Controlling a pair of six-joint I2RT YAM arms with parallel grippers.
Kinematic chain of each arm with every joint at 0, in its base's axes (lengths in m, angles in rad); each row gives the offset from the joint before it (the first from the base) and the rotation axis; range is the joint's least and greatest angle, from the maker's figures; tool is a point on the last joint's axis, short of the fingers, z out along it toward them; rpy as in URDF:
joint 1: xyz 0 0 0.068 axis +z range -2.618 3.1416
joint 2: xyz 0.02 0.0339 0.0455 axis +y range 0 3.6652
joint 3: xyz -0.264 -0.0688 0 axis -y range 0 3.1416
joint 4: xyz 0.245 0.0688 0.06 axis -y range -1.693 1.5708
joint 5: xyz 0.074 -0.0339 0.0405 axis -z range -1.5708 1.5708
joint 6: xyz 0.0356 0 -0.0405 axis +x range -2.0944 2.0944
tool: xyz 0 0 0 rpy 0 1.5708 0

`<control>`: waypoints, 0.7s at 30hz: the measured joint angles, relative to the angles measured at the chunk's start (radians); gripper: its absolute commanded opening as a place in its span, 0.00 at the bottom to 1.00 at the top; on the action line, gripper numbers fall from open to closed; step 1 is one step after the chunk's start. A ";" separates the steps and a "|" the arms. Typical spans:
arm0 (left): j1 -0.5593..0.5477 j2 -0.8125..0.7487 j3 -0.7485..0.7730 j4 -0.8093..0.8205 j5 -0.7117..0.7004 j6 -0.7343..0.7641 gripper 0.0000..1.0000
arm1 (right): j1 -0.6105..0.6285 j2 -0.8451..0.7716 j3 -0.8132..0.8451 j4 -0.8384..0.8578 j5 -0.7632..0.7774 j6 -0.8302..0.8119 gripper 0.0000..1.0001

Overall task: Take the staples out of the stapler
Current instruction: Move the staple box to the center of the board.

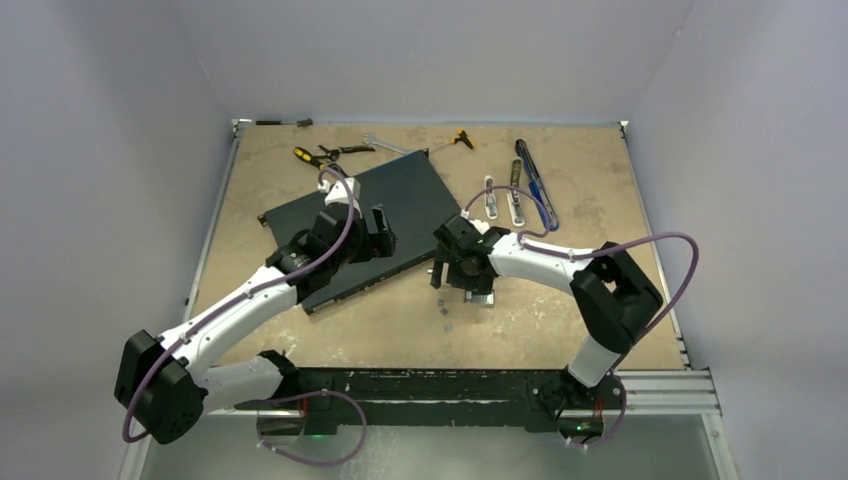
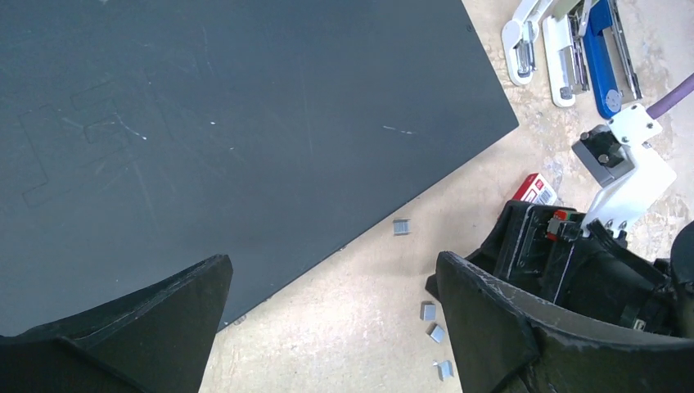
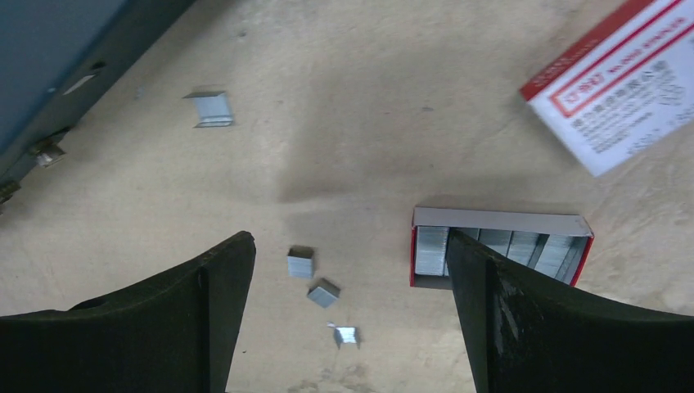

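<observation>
Right hand (image 3: 348,239) gapes wide, empty, over loose staples (image 3: 300,264).

Right wrist view: a finger (image 3: 532,327) of the right pincer (image 3: 348,246) covers part of the open staple tray (image 3: 499,244), while the red-and-white box (image 3: 622,82) runs off the upper right edge (its print too blurred to read). From above, the staples (image 1: 441,311) on the counter (image 1: 560,330) are mere specks. The left wrist view crops the staplers (image 2: 565,49) at its top edge.
</observation>
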 measured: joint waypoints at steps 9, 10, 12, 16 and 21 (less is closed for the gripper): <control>0.005 -0.017 0.001 -0.028 -0.036 0.003 0.93 | 0.027 -0.016 0.035 -0.035 0.058 0.047 0.88; 0.005 -0.017 0.002 -0.032 -0.040 0.003 0.93 | 0.027 -0.031 0.040 -0.043 0.068 0.047 0.88; 0.006 -0.019 0.004 -0.040 -0.050 0.003 0.93 | 0.026 -0.063 0.052 -0.049 0.088 0.040 0.87; 0.006 -0.025 0.004 -0.055 -0.079 0.010 0.93 | 0.025 -0.107 0.065 -0.034 0.105 -0.011 0.87; 0.006 -0.037 0.004 -0.078 -0.118 0.018 0.93 | 0.026 -0.100 0.065 0.004 0.094 -0.105 0.82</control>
